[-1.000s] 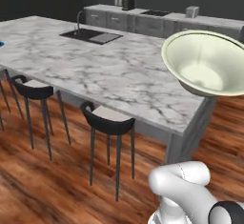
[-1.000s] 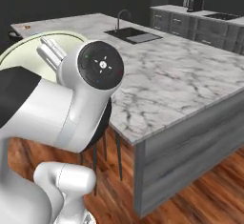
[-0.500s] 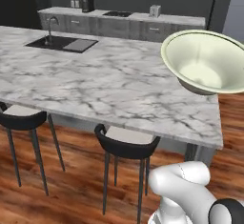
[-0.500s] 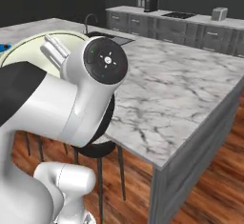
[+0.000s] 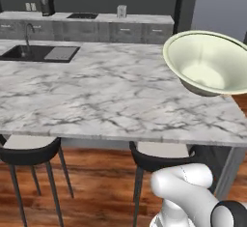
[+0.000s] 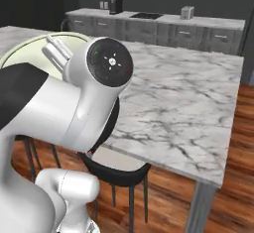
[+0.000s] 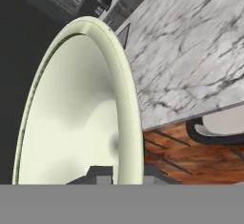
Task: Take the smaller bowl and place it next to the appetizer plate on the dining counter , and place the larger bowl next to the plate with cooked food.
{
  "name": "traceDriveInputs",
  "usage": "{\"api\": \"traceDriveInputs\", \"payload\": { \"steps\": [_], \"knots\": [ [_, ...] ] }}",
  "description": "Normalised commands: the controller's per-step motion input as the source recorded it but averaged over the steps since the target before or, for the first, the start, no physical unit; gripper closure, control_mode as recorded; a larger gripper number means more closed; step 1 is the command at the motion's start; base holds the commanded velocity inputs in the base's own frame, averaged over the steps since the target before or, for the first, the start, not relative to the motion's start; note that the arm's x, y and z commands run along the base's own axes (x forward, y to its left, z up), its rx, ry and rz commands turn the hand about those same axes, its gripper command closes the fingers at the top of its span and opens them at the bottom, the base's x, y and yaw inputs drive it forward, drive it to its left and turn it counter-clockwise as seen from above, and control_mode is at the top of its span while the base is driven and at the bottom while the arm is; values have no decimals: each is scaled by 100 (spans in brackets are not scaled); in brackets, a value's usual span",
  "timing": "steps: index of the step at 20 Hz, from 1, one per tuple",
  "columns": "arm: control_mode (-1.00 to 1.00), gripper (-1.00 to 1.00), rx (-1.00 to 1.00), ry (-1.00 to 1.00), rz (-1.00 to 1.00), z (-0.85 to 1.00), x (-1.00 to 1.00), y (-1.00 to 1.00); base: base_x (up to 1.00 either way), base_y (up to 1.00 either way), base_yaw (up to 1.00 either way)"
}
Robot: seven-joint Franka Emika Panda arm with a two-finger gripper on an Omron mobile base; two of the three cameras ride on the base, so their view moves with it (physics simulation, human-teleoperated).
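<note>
Bowl: the larger bowl (image 5: 207,64) is held in the air, tilted, over the right end edge of the dining counter (image 5: 106,95).
Gripper: the gripper (image 7: 121,176) is clamped on the bowl's rim.
Stools: two black stools (image 5: 29,151) stand under the counter's near edge.

The 2 base views look forward and down from behind the arm, left and right, sharing the dining counter (image 5: 111,100) (near its seating edge). The hand view sits close against the larger bowl (image 7: 76,118), counter beyond.
</note>
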Motion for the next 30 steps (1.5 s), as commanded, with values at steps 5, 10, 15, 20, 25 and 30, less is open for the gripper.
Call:
{"api": "traceDriveInputs", "payload": {
  "steps": [5, 10, 15, 20, 25, 30],
  "knots": [
    [100, 100, 0, 0, 0, 0, 0, 0, 10, 100, -30],
    [100, 100, 0, 0, 0, 0, 0, 0, 0, 100, -16],
    [100, 100, 0, 0, 0, 0, 0, 0, 0, 100, -17],
    [100, 100, 0, 0, 0, 0, 0, 0, 0, 100, -17],
    [100, 100, 0, 0, 0, 0, 0, 0, 0, 100, -19],
    [100, 100, 0, 0, 0, 0, 0, 0, 1, 100, -19]
  ]
}}
